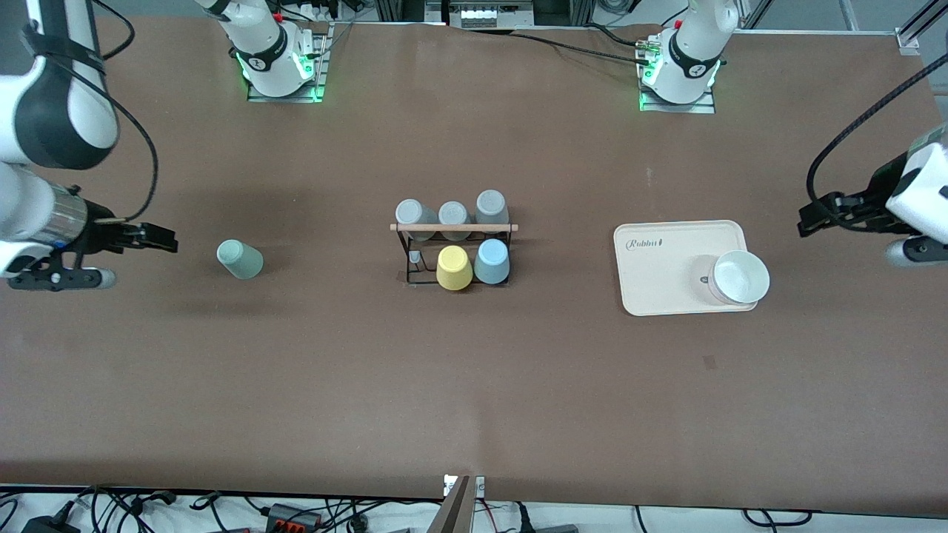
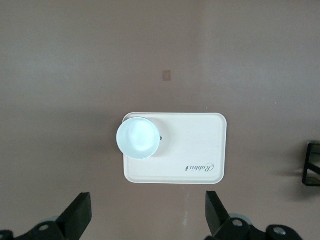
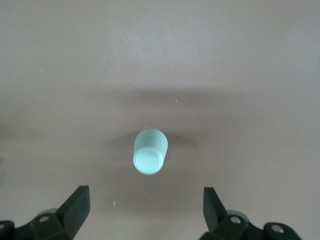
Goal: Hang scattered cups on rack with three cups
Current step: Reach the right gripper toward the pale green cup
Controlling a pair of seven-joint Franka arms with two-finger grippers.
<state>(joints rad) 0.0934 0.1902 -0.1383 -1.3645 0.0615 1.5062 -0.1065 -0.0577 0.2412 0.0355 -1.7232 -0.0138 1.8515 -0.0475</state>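
The pale mint green cup (image 1: pixel 239 259) stands upside down on the table, toward the right arm's end, well apart from the rack (image 1: pixel 453 228). It also shows in the right wrist view (image 3: pixel 150 151). The light blue cup (image 1: pixel 492 261) hangs upside down on the rack's nearer row beside a yellow cup (image 1: pixel 454 267). Three grey cups (image 1: pixel 453 215) fill the farther row. One nearer peg (image 1: pixel 415 257) is bare. My right gripper (image 1: pixel 167 239) is open and empty, in the air beside the mint cup; it also shows in its wrist view (image 3: pixel 146 207). My left gripper (image 1: pixel 806 220) is open and empty.
A beige tray (image 1: pixel 666 259) lies toward the left arm's end, with a white cup (image 1: pixel 738 277) standing mouth up on its nearer corner. The left wrist view shows the tray (image 2: pixel 200 150), the white cup (image 2: pixel 137 137) and a corner of the rack (image 2: pixel 312 165).
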